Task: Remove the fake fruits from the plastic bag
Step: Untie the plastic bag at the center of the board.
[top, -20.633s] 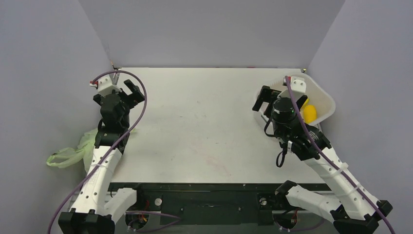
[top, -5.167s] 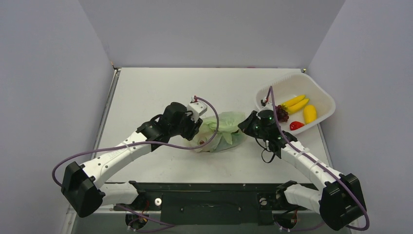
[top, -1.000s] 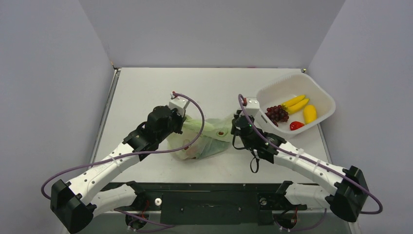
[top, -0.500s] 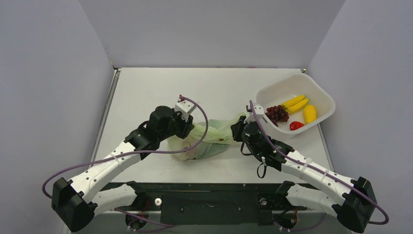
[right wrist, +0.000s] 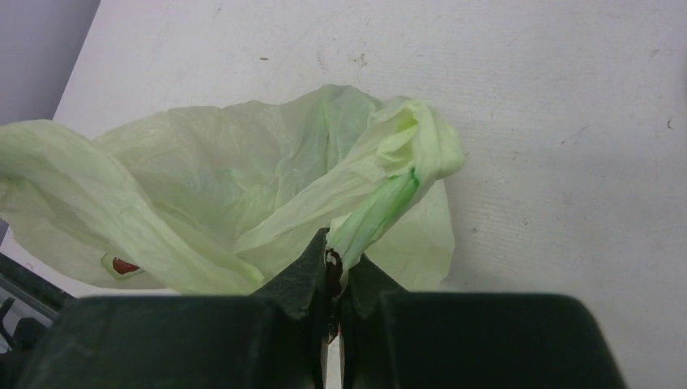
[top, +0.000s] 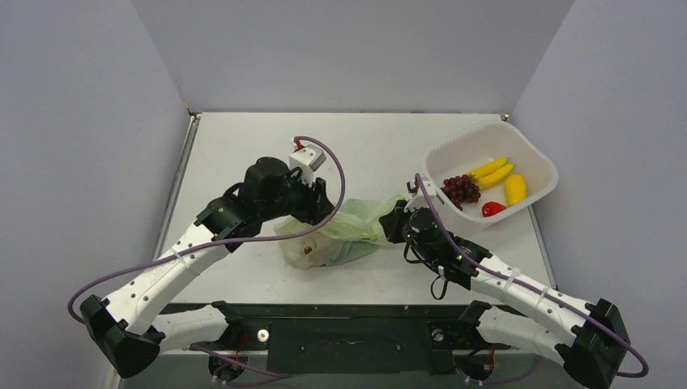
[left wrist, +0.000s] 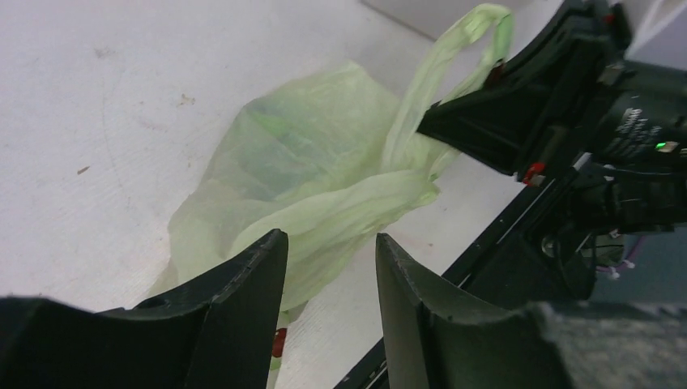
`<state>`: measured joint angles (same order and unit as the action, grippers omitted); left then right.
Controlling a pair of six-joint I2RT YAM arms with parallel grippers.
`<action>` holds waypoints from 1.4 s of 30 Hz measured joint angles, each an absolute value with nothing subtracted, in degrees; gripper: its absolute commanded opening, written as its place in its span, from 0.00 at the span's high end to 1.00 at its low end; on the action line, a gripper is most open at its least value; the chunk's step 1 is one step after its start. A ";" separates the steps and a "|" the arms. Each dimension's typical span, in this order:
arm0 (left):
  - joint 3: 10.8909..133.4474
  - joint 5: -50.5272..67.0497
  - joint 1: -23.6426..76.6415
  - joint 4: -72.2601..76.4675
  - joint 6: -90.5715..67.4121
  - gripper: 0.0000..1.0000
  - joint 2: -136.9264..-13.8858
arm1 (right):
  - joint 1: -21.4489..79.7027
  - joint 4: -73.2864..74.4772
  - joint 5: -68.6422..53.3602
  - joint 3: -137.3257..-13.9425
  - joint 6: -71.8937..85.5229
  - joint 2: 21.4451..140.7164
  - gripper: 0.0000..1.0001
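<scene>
the plastic bag (top: 344,229) lies crumpled on the tabletop (top: 243,146), near the middle and a little toward the near edge, between the two arms. in the left wrist view the plastic bag (left wrist: 316,178) has a darker green shape (left wrist: 271,130) showing through its film, and in the right wrist view the plastic bag (right wrist: 227,186) shows a small red patch (right wrist: 124,265) low on its left side (fruit or printed spot, i cannot tell). no fruit lies loose on the tabletop beside it.

the right pincer (right wrist: 330,261) is pressed together on a twisted strip of the bag's rim, at the bag's right end; from above, the right pincer (top: 394,224) sits low against that end, the film drawn into a narrow neck there.

the left pincer (left wrist: 328,271) has its fingers spread, with a fold of the bag seen beyond the gap and nothing pinched between them; from above, the left pincer (top: 314,204) is over the bag's left half.

well apart, at the far right of the tabletop, stands a white basket (top: 544,164) holding two yellow bananas (top: 492,172), a dark grape bunch (top: 462,189), a yellow piece (top: 514,190) and a small red piece (top: 492,208).
</scene>
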<state>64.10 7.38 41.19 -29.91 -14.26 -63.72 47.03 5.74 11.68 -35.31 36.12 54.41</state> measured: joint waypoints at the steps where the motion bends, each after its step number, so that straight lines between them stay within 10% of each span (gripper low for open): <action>1: 65.63 7.40 41.85 -30.61 -14.61 0.57 -63.96 | 46.83 5.72 11.18 -35.29 36.01 54.37 1.00; 18: 83.13 -6.35 59.90 -42.37 4.86 0.54 -88.40 | 42.35 4.82 2.46 -31.57 37.85 47.11 1.00; 22: 84.23 -9.10 62.19 -43.00 5.89 0.65 -92.73 | 41.95 5.28 2.17 -30.76 38.57 45.28 1.00; 25: 84.44 -10.90 62.19 -42.94 6.55 0.99 -93.95 | 41.54 5.56 2.17 -30.06 38.70 44.42 1.00; 42: 71.48 -24.82 62.11 -34.65 -6.42 1.00 -72.49 | 39.83 7.11 2.81 -30.57 39.38 48.01 1.00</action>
<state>71.48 -24.82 62.11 -34.65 -6.42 -72.49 39.83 7.11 2.81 -30.57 39.38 48.01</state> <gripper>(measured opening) 0.007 0.005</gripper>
